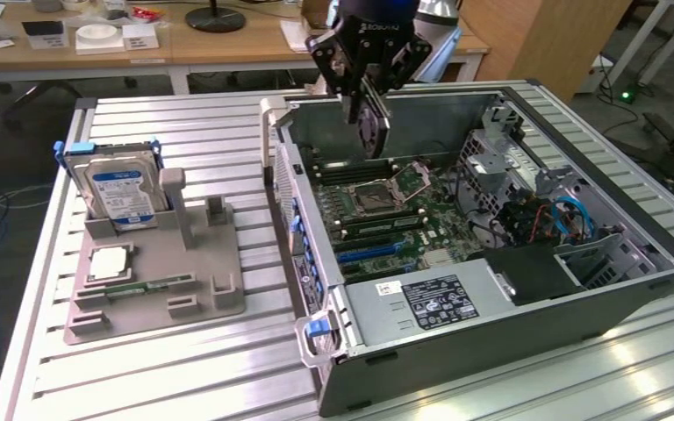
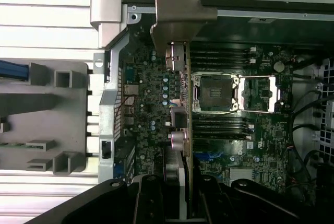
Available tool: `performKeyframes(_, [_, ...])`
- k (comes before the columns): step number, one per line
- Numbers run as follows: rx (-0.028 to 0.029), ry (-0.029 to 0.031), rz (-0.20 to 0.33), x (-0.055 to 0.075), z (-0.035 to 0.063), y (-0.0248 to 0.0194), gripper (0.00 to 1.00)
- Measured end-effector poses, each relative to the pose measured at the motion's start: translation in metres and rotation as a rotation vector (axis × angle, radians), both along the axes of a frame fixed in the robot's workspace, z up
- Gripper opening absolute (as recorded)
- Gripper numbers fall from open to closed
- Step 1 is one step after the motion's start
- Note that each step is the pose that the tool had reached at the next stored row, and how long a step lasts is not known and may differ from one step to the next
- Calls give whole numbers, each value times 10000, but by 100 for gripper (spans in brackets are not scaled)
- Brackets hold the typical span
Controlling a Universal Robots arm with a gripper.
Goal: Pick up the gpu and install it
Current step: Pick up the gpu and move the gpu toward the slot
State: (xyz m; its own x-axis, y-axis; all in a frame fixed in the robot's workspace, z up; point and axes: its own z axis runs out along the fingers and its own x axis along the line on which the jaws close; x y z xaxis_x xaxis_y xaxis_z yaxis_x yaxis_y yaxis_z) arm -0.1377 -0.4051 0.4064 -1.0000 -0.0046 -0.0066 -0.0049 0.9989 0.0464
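My gripper is shut on the gpu, a thin dark card that hangs on edge above the far part of the open computer case. The card hovers over the motherboard, just beyond the empty CPU socket, and does not touch it. In the wrist view the gpu shows edge-on, with its silver bracket reaching toward the case's rear wall. The gripper clamps it between dark fingers, and the socket lies beside the card's edge.
A grey holder tray sits on the exterior view's left. It carries a silver hard drive with a blue label, a CPU chip and a green memory stick. The power supply fills the case's near end. Cables and a drive cage crowd its right.
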Motion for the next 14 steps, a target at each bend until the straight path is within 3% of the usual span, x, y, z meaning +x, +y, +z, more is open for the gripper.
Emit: performKeyframes(14, [-50,-5,0,221,0,0,29])
